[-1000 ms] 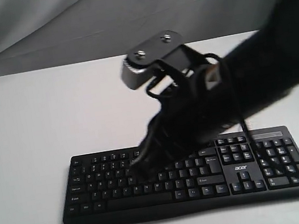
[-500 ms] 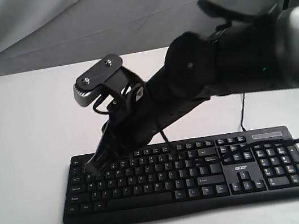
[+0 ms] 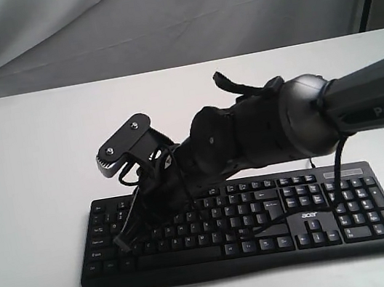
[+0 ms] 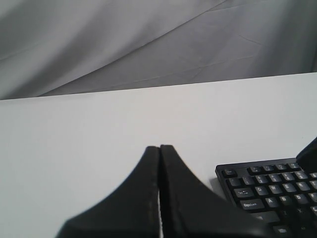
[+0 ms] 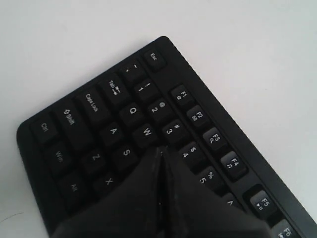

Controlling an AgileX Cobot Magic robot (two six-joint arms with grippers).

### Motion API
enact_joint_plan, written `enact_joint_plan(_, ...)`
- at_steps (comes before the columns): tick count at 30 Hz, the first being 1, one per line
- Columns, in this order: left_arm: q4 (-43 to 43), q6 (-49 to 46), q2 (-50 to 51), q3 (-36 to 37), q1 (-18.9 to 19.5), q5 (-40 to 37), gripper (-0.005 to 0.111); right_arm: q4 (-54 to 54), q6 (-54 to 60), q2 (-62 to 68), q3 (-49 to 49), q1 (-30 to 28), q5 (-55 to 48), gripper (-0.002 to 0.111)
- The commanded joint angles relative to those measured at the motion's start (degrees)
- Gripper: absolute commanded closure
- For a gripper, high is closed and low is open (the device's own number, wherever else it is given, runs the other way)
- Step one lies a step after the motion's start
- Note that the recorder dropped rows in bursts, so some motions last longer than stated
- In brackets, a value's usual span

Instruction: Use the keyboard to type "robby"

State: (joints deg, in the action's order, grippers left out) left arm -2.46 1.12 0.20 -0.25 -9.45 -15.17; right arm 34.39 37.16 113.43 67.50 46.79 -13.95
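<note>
The black keyboard (image 3: 258,229) lies along the front of the white table (image 3: 26,164). My right arm reaches across it to its left end. The right gripper (image 3: 124,240) is shut and empty, pointing down at the left letter keys. In the right wrist view its tip (image 5: 159,150) sits among the W, S, 3 and 4 keys of the keyboard (image 5: 111,126); I cannot tell whether it touches a key. My left gripper (image 4: 159,147) is shut and empty over bare table, beside the keyboard's corner (image 4: 265,191). It is out of the exterior view.
A thin black cable from the right arm (image 3: 275,219) drapes over the keys near the arrow block. Grey cloth (image 3: 156,17) hangs behind the table. The number pad (image 3: 358,208) and acer logo (image 3: 308,215) lie to the right.
The right arm has swung from the keyboard's middle to its left end. It has since dropped lower, bringing the shut tip down toward the left letter keys.
</note>
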Motion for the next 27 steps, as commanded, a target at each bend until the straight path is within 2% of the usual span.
enact_joint_plan(1, -0.3, 0.2, -0.2, 0.2, -0.4, 0.4, 0.107, 1.0, 1.3, 1.7, 0.6, 0.1, 1.3, 0.108)
enact_joint_plan(27, -0.3, 0.2, -0.2, 0.2, -0.4, 0.4, 0.107, 2.6, 0.9, 3.8, 0.6, -1.0, 1.2, 0.108)
